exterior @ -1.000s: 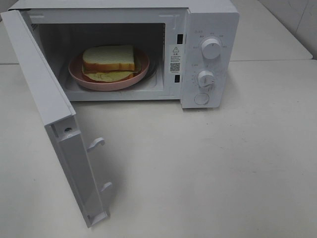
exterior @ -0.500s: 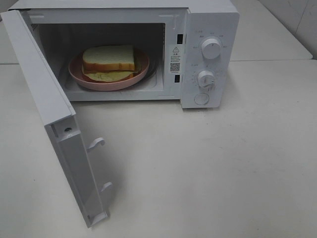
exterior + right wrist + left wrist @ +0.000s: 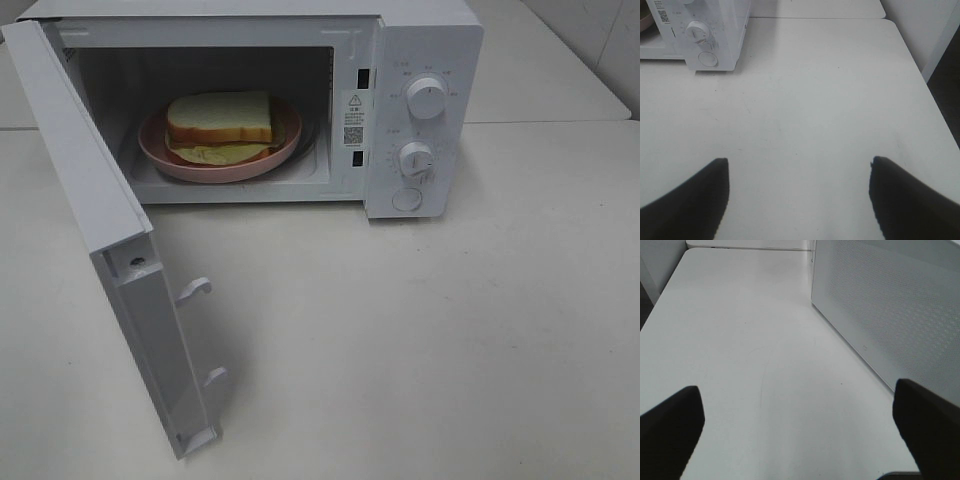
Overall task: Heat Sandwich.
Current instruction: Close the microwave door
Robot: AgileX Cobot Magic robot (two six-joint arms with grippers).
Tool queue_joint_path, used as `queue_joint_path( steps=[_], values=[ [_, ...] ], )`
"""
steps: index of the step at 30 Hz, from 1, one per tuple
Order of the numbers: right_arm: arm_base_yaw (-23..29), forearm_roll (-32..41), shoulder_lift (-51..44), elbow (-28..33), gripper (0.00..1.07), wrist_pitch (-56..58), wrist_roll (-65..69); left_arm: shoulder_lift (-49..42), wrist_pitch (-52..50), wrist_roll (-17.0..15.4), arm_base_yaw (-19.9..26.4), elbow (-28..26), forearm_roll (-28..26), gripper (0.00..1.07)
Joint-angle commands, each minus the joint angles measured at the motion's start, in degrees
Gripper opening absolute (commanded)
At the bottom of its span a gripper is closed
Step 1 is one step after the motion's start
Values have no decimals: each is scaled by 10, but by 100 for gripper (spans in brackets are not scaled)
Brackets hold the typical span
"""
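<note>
White microwave (image 3: 440, 60) at the table's (image 3: 450, 350) far edge, door (image 3: 80, 180) swung open, pink plate (image 3: 220, 173) inside.

Exterior high view: mounted above, looking down on the microwave (image 3: 420, 40) front and the table (image 3: 450, 350). Left wrist view: low, close beside a perforated panel (image 3: 890, 315). Right wrist view: farther back, sharing the microwave's lower dial (image 3: 696, 31) with the exterior view. All 3 views show the table.
</note>
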Motion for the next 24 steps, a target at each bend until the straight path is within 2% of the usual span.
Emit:
queue_joint_path(
  steps=[1,24],
  values=[
    [-2,0,-16,1,75,-6,1,-2,-8,-3,3,1,-2,98],
    [-2,0,-16,1,75,-6,1,1,-12,-3,3,-3,-2,98]
  ],
)
